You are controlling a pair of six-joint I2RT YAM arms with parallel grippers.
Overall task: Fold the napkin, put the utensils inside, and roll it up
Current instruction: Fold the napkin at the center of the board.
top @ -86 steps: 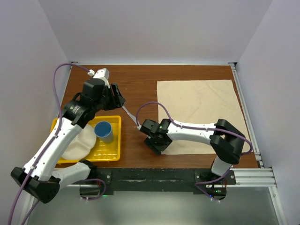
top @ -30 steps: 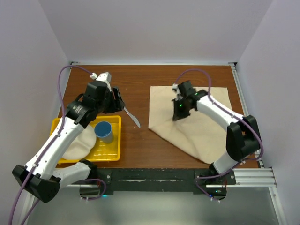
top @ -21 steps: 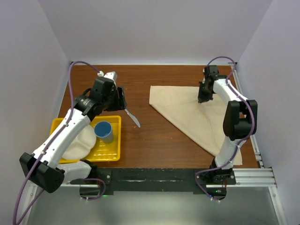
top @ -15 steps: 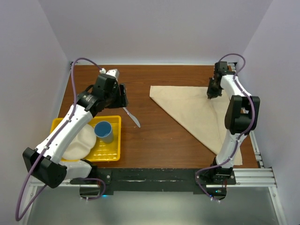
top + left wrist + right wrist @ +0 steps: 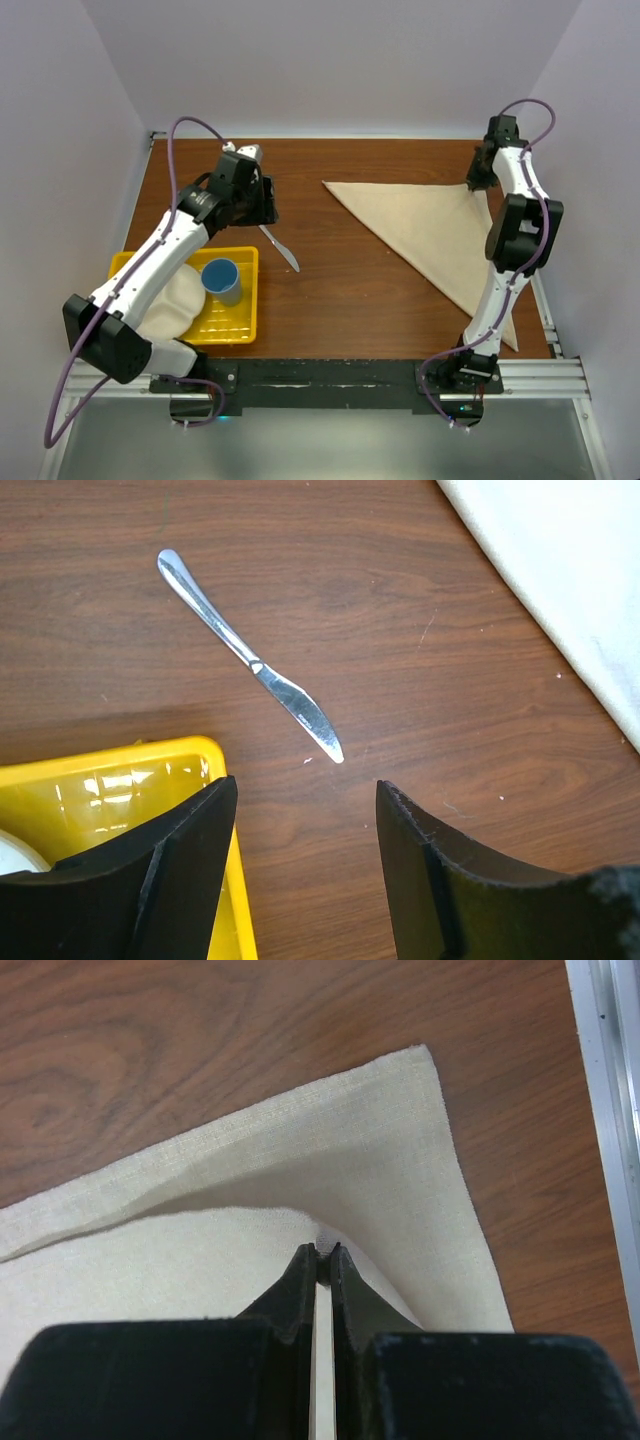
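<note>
The beige napkin [image 5: 440, 235] lies folded into a triangle on the right half of the table. My right gripper [image 5: 478, 183] is at its far right corner, shut on a corner of the upper layer [image 5: 322, 1250], held just above the lower layer [image 5: 400, 1160]. A slim silver knife [image 5: 280, 247] lies on the bare wood left of centre, its blade pointing toward the near edge [image 5: 250, 660]. My left gripper [image 5: 268, 212] hovers just behind the knife's handle, open and empty, with the black fingers [image 5: 180, 870] wide apart above the wood.
A yellow tray [image 5: 240, 325] sits at the near left, holding a blue cup [image 5: 222, 280] and a white plate [image 5: 165, 305]. Its corner [image 5: 120, 790] shows beside my left finger. A metal rail [image 5: 525, 250] runs along the table's right edge.
My right gripper carried the napkin's corner from near the centre to the far right corner, folding the cloth into a triangle. My left arm shifted slightly right and farther back above the knife.
</note>
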